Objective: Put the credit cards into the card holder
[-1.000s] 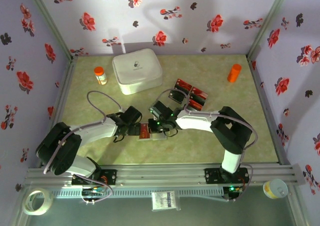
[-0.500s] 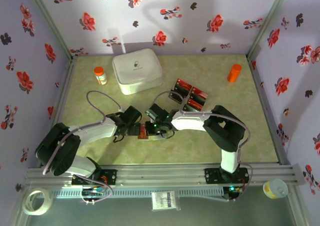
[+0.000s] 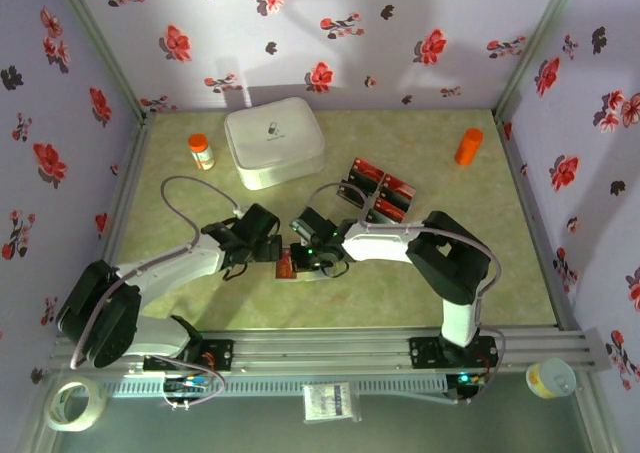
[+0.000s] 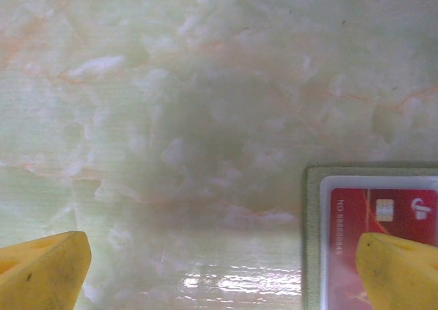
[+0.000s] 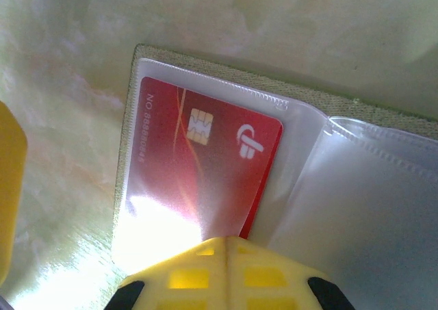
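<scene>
1. Marbled pale-green tabletop [image 3: 430, 283] carries everything, inside flowered walls.
2. White rounded plastic box [image 3: 273, 141] sits at the far left-centre.
3. Left gripper [image 4: 219, 276] hovers low over bare table with its yellow fingers [image 4: 41, 269] spread wide and nothing between them; the right-hand finger overlaps the holder's corner in the left wrist view.
4. Right gripper [image 3: 312, 256] has its jaws pressed together, its yellow tip above the near edge of the clear pocket; whether it touches, I cannot tell.
5. Olive-green fabric card holder [image 5: 130, 118] lies unfolded on the table between the two grippers, clear plastic pockets facing up.
6. Loose red and black credit cards [image 3: 378, 191] lie clustered beyond the right arm, well apart from the holder.
7. One red chip card [image 5: 198, 159] sits inside the holder's left pocket.
8. Orange cylinder [image 3: 468, 145] stands far right; an orange-capped bottle [image 3: 201, 151] stands beside the box.
</scene>
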Action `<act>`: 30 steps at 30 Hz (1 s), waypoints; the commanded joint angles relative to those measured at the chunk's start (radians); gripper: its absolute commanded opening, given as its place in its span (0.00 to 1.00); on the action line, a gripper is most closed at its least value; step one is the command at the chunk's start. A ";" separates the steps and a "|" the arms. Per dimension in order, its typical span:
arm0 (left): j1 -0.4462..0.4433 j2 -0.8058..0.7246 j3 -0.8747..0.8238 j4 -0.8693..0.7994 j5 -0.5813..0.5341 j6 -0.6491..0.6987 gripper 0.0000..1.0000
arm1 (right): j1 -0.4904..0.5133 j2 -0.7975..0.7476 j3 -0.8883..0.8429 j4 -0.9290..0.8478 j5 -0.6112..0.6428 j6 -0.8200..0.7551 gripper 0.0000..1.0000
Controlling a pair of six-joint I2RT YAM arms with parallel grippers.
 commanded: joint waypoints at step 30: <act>-0.087 0.002 0.111 0.082 0.137 -0.139 1.00 | -0.170 -0.263 -0.157 -0.037 0.017 -0.045 0.00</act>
